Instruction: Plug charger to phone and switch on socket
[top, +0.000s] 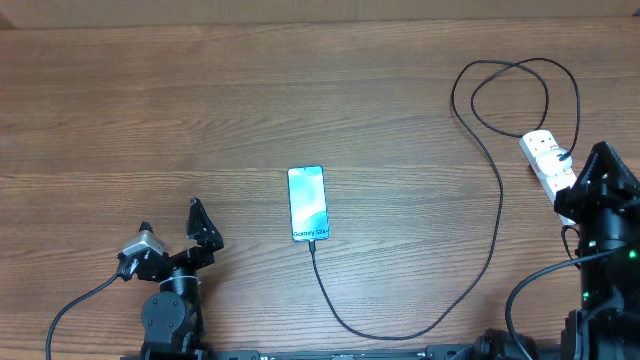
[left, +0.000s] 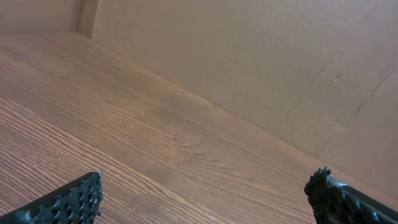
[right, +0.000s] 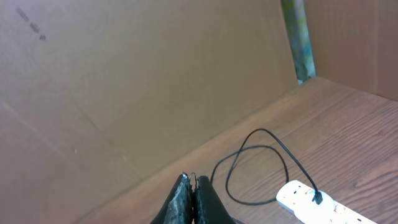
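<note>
The wooden table (top: 150, 100) runs wide and bare across the overhead view. Its far edge lies along the top of the picture, and open wood stretches left of and beyond the phone (top: 307, 203). In both wrist views a brown board wall (left: 249, 62) rises straight from the back edge of the table.

There is one phone, lying flat near the middle with its screen lit and its long sides running away from the arms. There is one black cable (top: 497, 220). Its thin end meets the phone's near short edge, though how deep it sits is too small to tell. From there it sweeps toward the near edge, climbs to the right, curls in two loops near the far right corner and ends in the power strip (top: 545, 158). There is one power strip, lying at an angle by the right edge, its near end hidden under the right arm. Its switches are too small to read.

The left gripper (left: 206, 185) is low and left of the phone, well apart from it, its fingers spread wide with only bare wood between them. The right gripper (right: 189, 182) hangs high above the table, its fingers pressed together and gripping nothing visible.
</note>
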